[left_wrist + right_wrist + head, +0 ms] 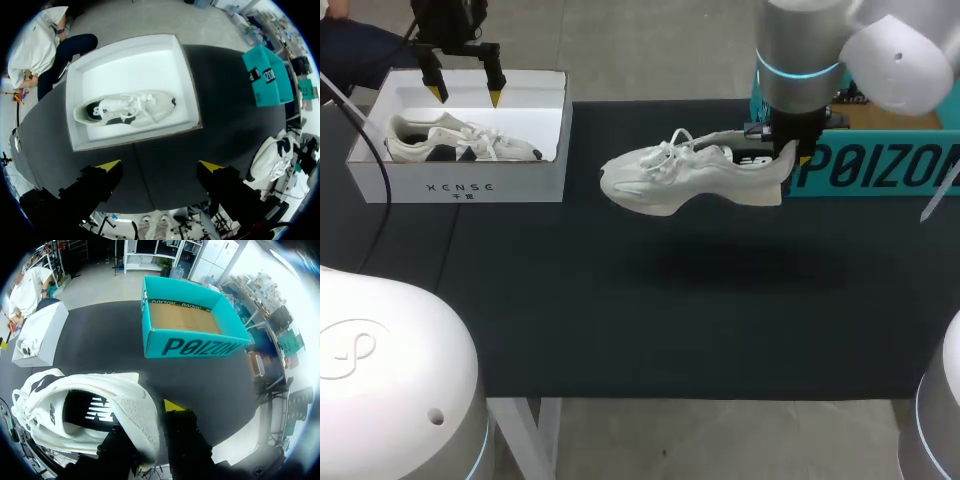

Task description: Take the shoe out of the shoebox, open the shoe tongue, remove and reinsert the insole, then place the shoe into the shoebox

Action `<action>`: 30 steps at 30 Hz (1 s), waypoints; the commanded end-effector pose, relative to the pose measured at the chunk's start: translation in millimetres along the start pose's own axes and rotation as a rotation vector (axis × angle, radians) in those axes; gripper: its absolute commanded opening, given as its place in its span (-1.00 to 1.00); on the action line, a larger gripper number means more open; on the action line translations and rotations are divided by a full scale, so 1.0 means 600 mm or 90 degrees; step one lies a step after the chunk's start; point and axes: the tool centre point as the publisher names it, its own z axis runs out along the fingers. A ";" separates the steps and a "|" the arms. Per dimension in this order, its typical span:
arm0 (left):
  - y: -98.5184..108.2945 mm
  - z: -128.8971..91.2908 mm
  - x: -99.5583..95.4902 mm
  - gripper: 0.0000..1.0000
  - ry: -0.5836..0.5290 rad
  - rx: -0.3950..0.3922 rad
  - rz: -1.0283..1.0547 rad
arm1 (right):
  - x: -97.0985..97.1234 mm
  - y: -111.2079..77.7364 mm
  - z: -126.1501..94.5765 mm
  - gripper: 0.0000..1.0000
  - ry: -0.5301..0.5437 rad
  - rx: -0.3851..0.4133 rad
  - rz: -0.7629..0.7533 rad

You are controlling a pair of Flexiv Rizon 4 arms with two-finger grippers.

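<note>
The dark table [620,300] stretches out from the robot, and the white sneaker [685,178] hangs clear above its middle. Its toe points toward the left arm's side and its heel is at the right gripper [785,160].

The head view only shows that heel meeting the fingers. The right wrist view shows the hold itself: the right gripper [150,426] pinches the heel wall of the white sneaker [85,405], with one yellow-tipped finger outside and the other down inside the collar. That view also looks into the shoe, at a dark lining with a white logo. The upper is off-white with white laces, on a thick pale sole that flares at the heel.

Just beyond the right gripper stands the teal shoebox [880,165]. The right wrist view looks into the teal shoebox [190,347], which is open with a brown floor.

Far left, the white shoebox [460,185] holds a second sneaker [460,140], white with dark patches. The left gripper [466,95] hangs by its near rim.

From the left wrist, the left gripper [160,165] has its fingers spread wide, holding nothing. The white shoebox [127,50] and second sneaker [125,110] lie ahead of it.
</note>
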 end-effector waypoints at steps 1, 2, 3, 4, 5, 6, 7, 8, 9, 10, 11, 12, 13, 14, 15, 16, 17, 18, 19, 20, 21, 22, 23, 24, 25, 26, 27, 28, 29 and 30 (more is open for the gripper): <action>0.001 0.001 0.000 1.00 0.000 0.001 0.000 | 0.029 -0.012 0.037 -1.00 0.000 0.013 0.012; 0.001 0.001 0.000 1.00 0.000 0.001 0.000 | 0.034 -0.018 0.043 -1.00 0.000 0.015 0.014; 0.001 0.001 0.000 1.00 0.000 0.001 0.000 | 0.040 -0.024 0.049 -1.00 0.003 0.016 0.022; 0.001 0.001 0.000 1.00 0.000 0.001 0.000 | 0.046 -0.030 0.056 -1.00 0.014 0.015 0.027; 0.001 0.001 0.000 1.00 0.000 0.001 0.000 | 0.051 -0.035 0.065 -1.00 0.015 0.014 0.027; 0.001 0.001 0.000 1.00 0.000 0.001 0.000 | 0.056 -0.041 0.074 -1.00 0.021 0.017 0.031; 0.001 0.001 0.000 1.00 0.000 0.001 0.000 | 0.060 -0.047 0.082 -1.00 0.024 0.017 0.031; 0.001 0.001 0.000 1.00 0.000 0.001 0.000 | 0.065 -0.052 0.089 -1.00 0.023 0.014 0.026; 0.001 0.001 0.000 1.00 0.000 0.001 0.000 | 0.068 -0.056 0.095 -1.00 0.023 0.013 0.024; 0.001 0.001 0.000 1.00 0.000 0.001 0.000 | 0.071 -0.059 0.103 -1.00 0.025 0.013 0.021; 0.001 0.001 0.000 1.00 0.000 0.001 0.000 | 0.073 -0.061 0.110 -1.00 0.030 0.016 0.017; 0.001 0.001 0.000 1.00 0.000 0.001 0.000 | 0.074 -0.064 0.118 -1.00 0.028 0.016 0.015; 0.001 0.001 0.000 1.00 0.000 0.001 0.000 | 0.075 -0.066 0.125 -1.00 0.027 0.016 0.010; 0.001 0.001 0.000 1.00 0.000 0.001 0.000 | 0.075 -0.067 0.133 -1.00 0.024 0.012 -0.004; 0.001 0.001 0.000 1.00 0.000 0.001 0.000 | 0.073 -0.068 0.142 -1.00 0.021 0.011 -0.010; 0.001 0.001 0.000 1.00 0.000 0.001 0.000 | 0.072 -0.069 0.149 -1.00 0.023 0.018 -0.011; 0.001 0.001 0.000 1.00 0.000 0.001 0.000 | 0.071 -0.071 0.155 -1.00 0.019 0.023 -0.016; 0.001 0.001 0.000 1.00 0.000 0.001 0.000 | 0.070 -0.072 0.161 -1.00 0.016 0.026 -0.022; 0.001 0.001 0.000 1.00 0.000 0.001 0.000 | 0.069 -0.073 0.167 -1.00 0.014 0.027 -0.024; 0.001 0.001 0.000 1.00 0.000 0.001 0.000 | 0.068 -0.073 0.172 -1.00 0.006 0.028 -0.030; 0.001 0.001 0.000 1.00 0.000 0.001 0.000 | 0.066 -0.072 0.178 -1.00 0.003 0.027 -0.033; 0.001 0.001 0.000 1.00 0.000 0.001 0.000 | 0.064 -0.071 0.183 -1.00 -0.001 0.026 -0.035; 0.001 0.001 0.000 1.00 0.000 0.001 0.000 | 0.063 -0.069 0.188 -1.00 -0.001 0.028 -0.034; 0.001 0.001 0.000 1.00 0.000 0.001 0.000 | 0.063 -0.067 0.191 -1.00 -0.001 0.029 -0.035; 0.001 0.001 0.000 1.00 0.000 0.001 0.000 | 0.063 -0.066 0.193 -1.00 -0.004 0.030 -0.036; 0.001 0.001 0.000 1.00 0.000 0.001 0.000 | 0.064 -0.064 0.195 -1.00 -0.002 0.032 -0.036; 0.001 0.001 0.000 1.00 0.000 0.001 0.000 | 0.064 -0.062 0.198 -1.00 -0.002 0.032 -0.036; 0.001 0.001 0.000 1.00 0.000 0.001 0.000 | 0.065 -0.061 0.200 -1.00 -0.003 0.033 -0.036; 0.001 0.001 0.000 1.00 0.000 0.001 0.000 | 0.067 -0.060 0.203 -1.00 -0.002 0.034 -0.036; 0.001 0.001 0.000 1.00 0.000 0.001 0.000 | 0.068 -0.060 0.205 -1.00 -0.002 0.035 -0.035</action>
